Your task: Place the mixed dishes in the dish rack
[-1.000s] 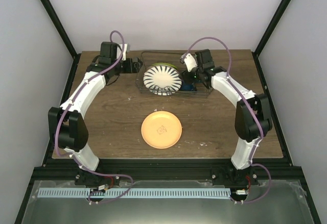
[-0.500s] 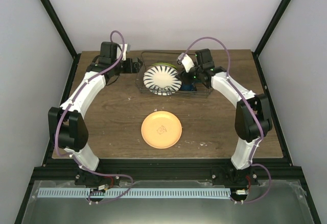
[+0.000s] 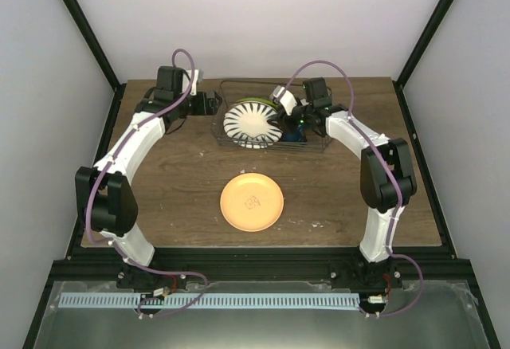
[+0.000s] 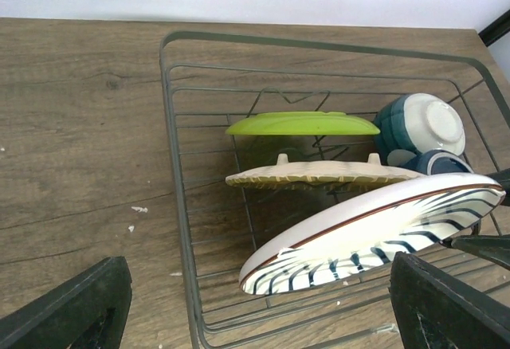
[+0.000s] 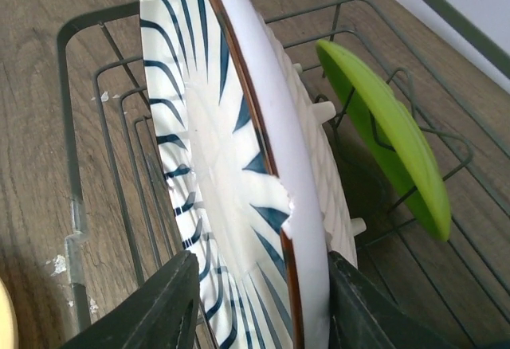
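The wire dish rack (image 3: 315, 143) stands at the back of the table. The white plate with dark-blue stripes (image 3: 252, 124) leans in it on edge, in front of a cream ribbed plate (image 4: 319, 175) and the lime-green plate (image 4: 303, 123). A bowl with a white base (image 4: 426, 124) and the dark blue mug (image 4: 440, 161) lie at the rack's right end. My right gripper (image 5: 263, 317) is open and straddles the striped plate's (image 5: 215, 150) rim; its right finger (image 5: 374, 317) is against the plate's back. My left gripper (image 4: 259, 317) is open and empty at the rack's left end (image 4: 171, 158).
An orange plate (image 3: 252, 202) lies flat on the wooden table (image 3: 159, 190) in front of the rack. White crumbs dot the wood beside the rack (image 4: 137, 209). Dark frame posts stand at the back corners.
My right gripper has swung left along the rack onto the striped plate's right rim. The plate and the left arm have stayed in place.
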Tool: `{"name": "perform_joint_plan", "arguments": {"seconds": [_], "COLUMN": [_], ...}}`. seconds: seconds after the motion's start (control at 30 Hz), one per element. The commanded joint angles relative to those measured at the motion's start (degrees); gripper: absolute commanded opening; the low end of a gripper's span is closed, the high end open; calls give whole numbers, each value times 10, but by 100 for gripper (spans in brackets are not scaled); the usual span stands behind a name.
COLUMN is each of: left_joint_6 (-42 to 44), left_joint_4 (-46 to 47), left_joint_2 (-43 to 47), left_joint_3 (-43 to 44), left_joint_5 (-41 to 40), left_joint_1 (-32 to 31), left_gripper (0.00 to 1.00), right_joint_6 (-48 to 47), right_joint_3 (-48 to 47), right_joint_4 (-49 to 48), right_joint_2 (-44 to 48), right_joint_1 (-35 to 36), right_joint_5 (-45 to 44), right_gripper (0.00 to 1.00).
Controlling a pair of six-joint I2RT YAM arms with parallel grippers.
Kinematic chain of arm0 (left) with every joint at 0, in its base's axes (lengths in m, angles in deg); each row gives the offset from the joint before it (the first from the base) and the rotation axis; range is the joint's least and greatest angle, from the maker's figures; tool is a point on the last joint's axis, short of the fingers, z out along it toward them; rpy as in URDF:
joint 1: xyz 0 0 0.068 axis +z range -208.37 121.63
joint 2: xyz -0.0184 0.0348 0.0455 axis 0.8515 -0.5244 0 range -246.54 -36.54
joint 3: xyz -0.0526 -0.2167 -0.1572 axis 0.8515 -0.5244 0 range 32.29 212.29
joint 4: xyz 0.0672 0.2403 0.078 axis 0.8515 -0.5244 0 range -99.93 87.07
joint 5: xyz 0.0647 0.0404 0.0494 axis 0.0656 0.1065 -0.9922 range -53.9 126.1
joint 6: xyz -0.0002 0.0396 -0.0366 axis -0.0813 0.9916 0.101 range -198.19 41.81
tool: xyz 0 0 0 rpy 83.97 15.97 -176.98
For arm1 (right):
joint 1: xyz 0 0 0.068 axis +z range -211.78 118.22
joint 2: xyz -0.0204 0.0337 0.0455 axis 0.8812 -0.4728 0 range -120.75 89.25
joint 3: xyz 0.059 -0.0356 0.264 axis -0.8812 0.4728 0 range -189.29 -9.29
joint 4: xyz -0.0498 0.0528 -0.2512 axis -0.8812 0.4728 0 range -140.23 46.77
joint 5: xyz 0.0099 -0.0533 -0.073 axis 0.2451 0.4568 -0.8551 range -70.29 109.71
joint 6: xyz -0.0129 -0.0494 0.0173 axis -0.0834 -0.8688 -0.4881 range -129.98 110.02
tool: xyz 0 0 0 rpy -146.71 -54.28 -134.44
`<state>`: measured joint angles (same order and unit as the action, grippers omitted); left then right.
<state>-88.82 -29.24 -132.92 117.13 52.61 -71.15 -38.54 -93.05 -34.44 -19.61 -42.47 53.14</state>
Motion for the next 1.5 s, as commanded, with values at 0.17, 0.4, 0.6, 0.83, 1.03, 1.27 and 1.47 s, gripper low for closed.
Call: {"name": "perform_joint_plan", "arguments": {"seconds": [0.17,0.4,0.6,0.83,1.03,1.27,1.47], "left_joint_6": [0,1,1,0,1,-1,-2], "left_joint_4": [-1,-1,0,-1,-2,-2,-2], "left_joint_2": [9,1,-2,-9,-10,-12,-12], "left_joint_3": [-12,-7,-4,2,9,12,11], "left_joint_5": [-10,-13,-14,-13,-14,-12,-12], "left_joint_1": [3,3,2,3,3,2,3], "left_gripper": [90,90,90,90,90,90,90], "right_joint_6": [-26,-24,-29,-38,-64,-79,-77], "right_joint_3": [-48,-75,-93,-82,-78,-106,-119], "right_joint_4": [18,26,42,50,62,65,37], "right_joint_2": [-34,-61,-69,-48,-16,26,60], "right_joint_1": [2,4,8,8,8,1,1], "right_joint_5": [72,98,95,87,51,13,16], "right_gripper": [39,34,6,1,1,1,1]}}
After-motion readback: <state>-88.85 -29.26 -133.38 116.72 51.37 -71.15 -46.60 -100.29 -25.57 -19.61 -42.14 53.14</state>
